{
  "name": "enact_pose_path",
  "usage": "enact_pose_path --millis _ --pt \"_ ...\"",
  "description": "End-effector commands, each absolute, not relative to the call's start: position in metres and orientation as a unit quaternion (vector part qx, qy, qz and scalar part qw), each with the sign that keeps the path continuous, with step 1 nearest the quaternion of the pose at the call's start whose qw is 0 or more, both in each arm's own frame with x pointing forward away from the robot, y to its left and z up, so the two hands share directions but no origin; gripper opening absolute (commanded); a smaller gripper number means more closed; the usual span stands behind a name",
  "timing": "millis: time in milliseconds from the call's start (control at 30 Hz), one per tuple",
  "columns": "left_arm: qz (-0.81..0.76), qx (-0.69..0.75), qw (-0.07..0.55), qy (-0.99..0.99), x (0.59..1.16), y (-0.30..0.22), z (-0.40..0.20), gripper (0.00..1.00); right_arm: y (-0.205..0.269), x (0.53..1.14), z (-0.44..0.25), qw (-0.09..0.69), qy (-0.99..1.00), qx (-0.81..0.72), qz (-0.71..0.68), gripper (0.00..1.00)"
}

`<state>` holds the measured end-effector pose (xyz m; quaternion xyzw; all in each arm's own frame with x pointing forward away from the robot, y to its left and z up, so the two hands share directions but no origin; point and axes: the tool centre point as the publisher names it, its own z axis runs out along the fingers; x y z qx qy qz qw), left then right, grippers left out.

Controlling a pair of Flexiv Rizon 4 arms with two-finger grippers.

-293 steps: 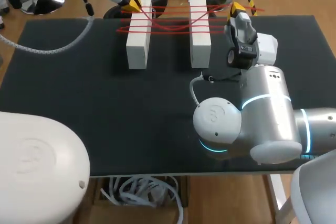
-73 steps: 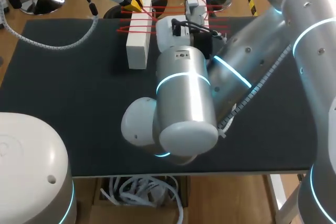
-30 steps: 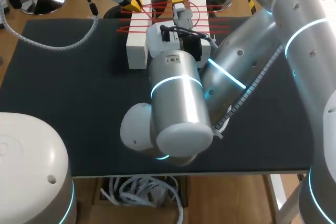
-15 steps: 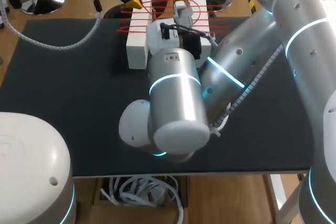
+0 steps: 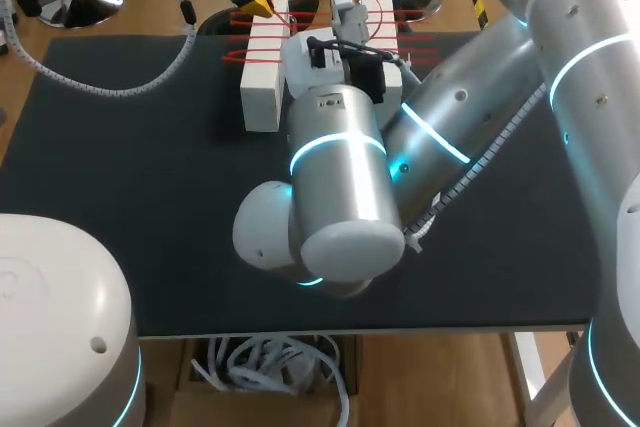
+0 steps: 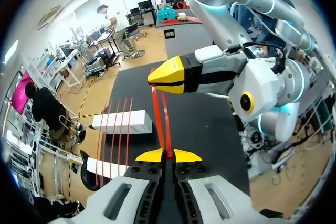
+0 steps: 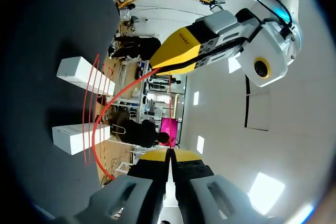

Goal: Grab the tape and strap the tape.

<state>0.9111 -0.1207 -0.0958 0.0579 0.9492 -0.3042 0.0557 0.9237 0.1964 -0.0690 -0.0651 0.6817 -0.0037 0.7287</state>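
The left jaws and the right jaws are each pinched shut on the red tape [image 6: 158,111], which is strung across two white blocks [image 5: 262,77] at the table's [image 5: 150,197] far edge. The next wrap likely needs even tension, so no strand slips off.

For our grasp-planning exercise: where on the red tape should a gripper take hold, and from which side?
Take the free strand of the red tape that hangs in the air, clear of the white blocks. It is a thin band, so pinch it from both sides, coming head-on along it, as the left gripper shows.
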Motion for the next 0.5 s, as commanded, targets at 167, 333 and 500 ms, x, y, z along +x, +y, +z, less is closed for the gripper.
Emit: enact_pose_path --millis 167,333,500 --pt "-0.304 0.057 0.056 0.949 0.9108 -0.1206 -0.096 0.0 0.1936 0.9203 -0.0658 0.722 0.688 -0.071 -0.003 0.0" --pt "-0.304 0.057 0.056 0.949 0.9108 -0.1206 -0.096 0.0 0.1963 0.9207 -0.0652 0.722 0.688 -0.074 -0.002 0.0" --pt "-0.304 0.057 0.056 0.949 0.9108 -0.1206 -0.096 0.0 0.1975 0.9214 -0.0682 0.72 0.689 -0.077 -0.004 0.0"
